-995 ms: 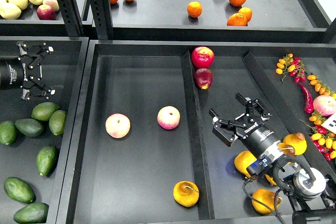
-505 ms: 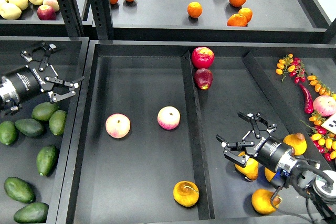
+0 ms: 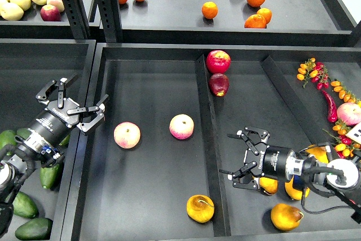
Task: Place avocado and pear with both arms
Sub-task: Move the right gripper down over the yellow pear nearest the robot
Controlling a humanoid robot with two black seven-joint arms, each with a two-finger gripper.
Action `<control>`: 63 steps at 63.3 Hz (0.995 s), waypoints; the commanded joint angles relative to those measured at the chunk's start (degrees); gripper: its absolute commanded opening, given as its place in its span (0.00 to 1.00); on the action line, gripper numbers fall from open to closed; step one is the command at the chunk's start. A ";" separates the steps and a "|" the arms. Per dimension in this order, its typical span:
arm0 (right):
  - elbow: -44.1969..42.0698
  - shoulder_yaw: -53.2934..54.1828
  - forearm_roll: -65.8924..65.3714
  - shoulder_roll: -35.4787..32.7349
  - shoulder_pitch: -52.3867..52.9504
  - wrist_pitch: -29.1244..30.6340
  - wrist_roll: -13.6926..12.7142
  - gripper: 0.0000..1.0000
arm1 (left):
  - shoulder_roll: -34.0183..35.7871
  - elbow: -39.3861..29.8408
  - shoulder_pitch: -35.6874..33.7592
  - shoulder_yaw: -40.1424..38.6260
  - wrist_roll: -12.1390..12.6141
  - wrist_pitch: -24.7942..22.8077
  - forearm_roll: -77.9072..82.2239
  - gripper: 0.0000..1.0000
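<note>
My left claw (image 3: 72,103) stands with fingers spread wide and empty over the rim between the left bin and the black centre tray (image 3: 152,207); the smooth dark-green oval avocados (image 3: 23,204) lie behind and below it along my arm, partly hidden. My right claw (image 3: 240,159) is also splayed wide, holding nothing, pointing left toward the tray's black divider (image 3: 204,134). The squat yellow-orange pears (image 3: 286,217) lie just behind and below it, and another pear with a brown blotch (image 3: 200,208) rests left of it across the divider. Two round pink-yellow fruits (image 3: 127,135) lie between my claws. Oranges (image 3: 209,9) dot the dark metal shelf above.
</note>
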 commanded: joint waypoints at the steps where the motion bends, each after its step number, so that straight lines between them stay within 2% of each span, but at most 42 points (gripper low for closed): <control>1: 0.08 -2.76 -0.07 -0.19 1.23 -0.10 0.00 1.00 | -0.89 -0.52 1.84 -2.63 0.00 -0.01 0.01 0.99; 12: 0.08 -3.47 -0.07 -0.01 0.70 -0.10 0.00 1.00 | -2.48 -1.40 4.39 -4.48 0.00 -0.01 -0.07 0.99; 31: -1.32 -13.22 -0.68 0.95 2.10 -0.18 0.00 1.00 | -7.13 -3.42 6.50 -5.10 0.00 -0.01 0.10 0.99; 43: -2.81 -16.91 -0.68 2.36 2.72 -0.18 0.00 1.00 | -7.22 -4.04 7.03 -5.80 0.00 -0.01 0.89 0.99; 63: -8.70 -16.65 -0.68 7.54 3.07 -0.18 0.00 1.00 | -7.22 -4.04 7.29 -5.89 0.00 -0.01 0.89 0.99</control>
